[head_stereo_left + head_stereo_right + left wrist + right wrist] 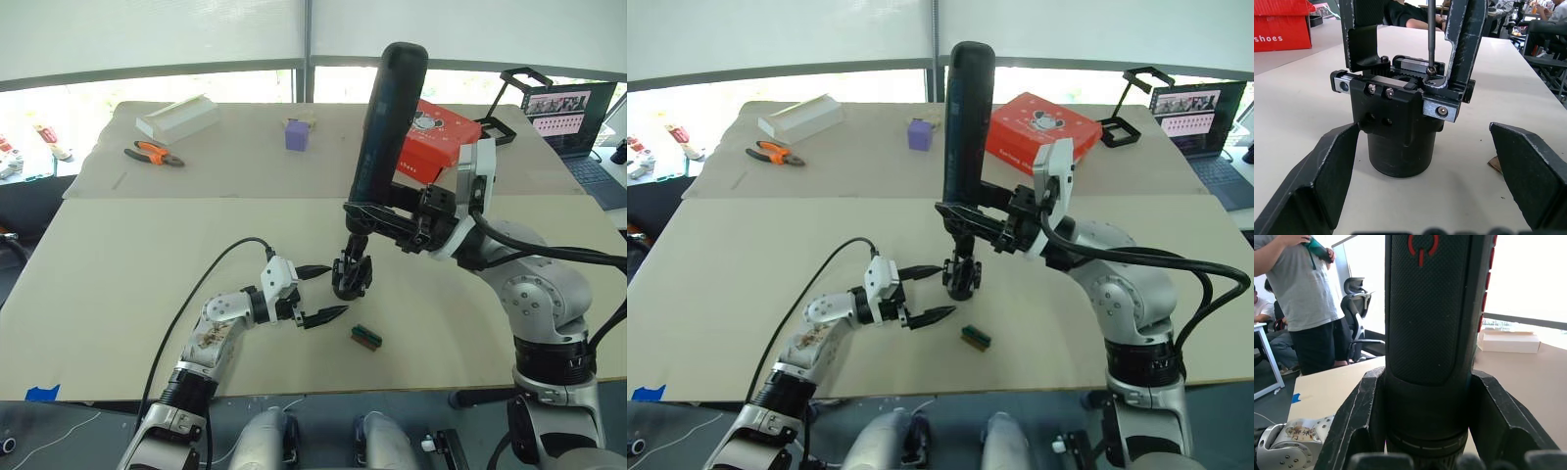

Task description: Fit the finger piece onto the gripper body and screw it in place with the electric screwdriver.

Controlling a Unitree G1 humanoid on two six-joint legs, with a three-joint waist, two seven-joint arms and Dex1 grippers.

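Note:
The gripper body stands upright on the tan table, seen close in the left wrist view. A finger piece sits upright on its top rail, and a second black piece stands beside it. My right gripper is shut on the electric screwdriver, which it holds nearly vertical above the body. The thin metal bit comes down onto a screw at the finger piece's foot. My left gripper is open, with one finger on each side of the body and apart from it.
A small green-and-brown block lies on my side of the body. On the far table are a red box, a purple block, orange pliers and a white box. A laptop is at far right. A person stands beyond the table.

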